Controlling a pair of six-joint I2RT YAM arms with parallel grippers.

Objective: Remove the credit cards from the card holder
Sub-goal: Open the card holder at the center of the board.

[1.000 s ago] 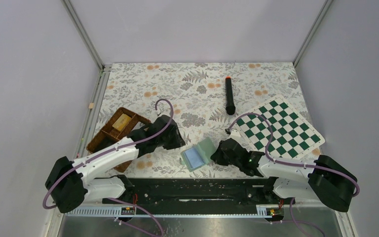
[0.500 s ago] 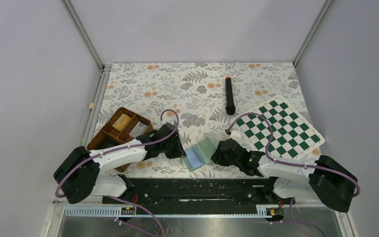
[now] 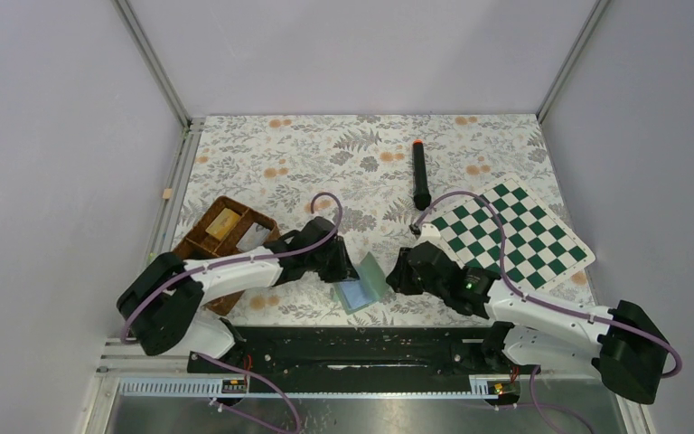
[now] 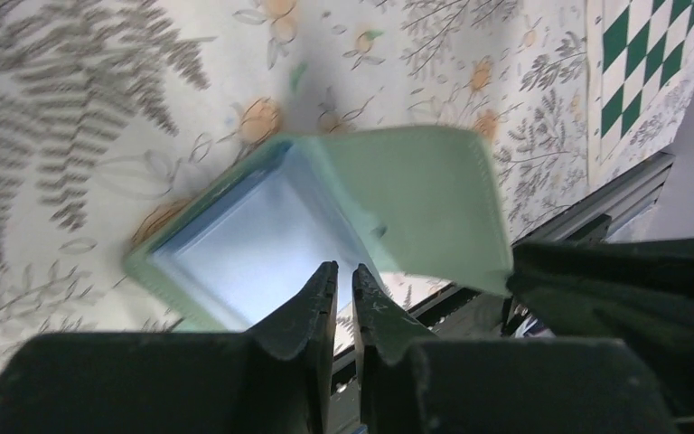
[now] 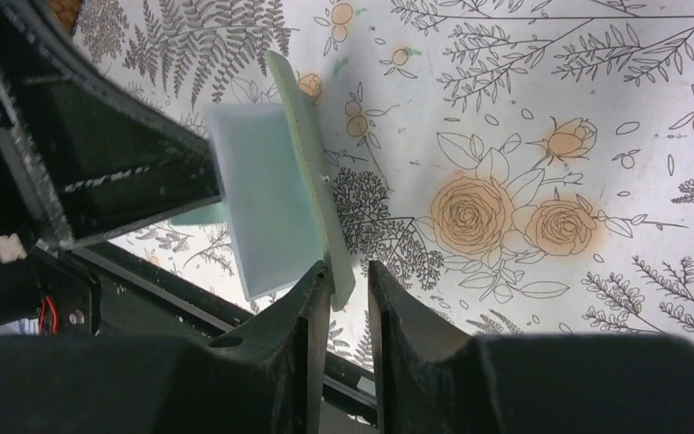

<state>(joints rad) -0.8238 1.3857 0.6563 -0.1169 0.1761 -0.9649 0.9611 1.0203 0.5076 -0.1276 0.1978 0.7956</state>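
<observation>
The card holder point(image 3: 362, 283) lies spread near the table's front edge, its sage-green flap point(image 4: 416, 199) tilted up and a pale blue panel point(image 4: 253, 244) flat on the cloth. My left gripper point(image 3: 346, 270) hovers at its left side, over the blue panel, open by only a narrow slit point(image 4: 342, 269) with nothing in it. My right gripper point(image 3: 394, 275) is open point(image 5: 348, 276) at the flap's right. The flap's lower corner point(image 5: 340, 287) sits between its fingers, against the left one. One pale grey credit card point(image 3: 254, 237) lies in the wicker tray. I cannot tell if cards remain inside.
The brown wicker tray point(image 3: 192, 246) with a yellowish block point(image 3: 223, 221) lies partly under the left arm. A green chessboard point(image 3: 515, 237) lies at the right, with a black marker point(image 3: 421, 181) to its left. The black rail point(image 3: 352, 348) runs along the near edge.
My left arm moved slightly right and down over the card holder and its jaws narrowed. My right gripper opened off the flap and rose slightly.
</observation>
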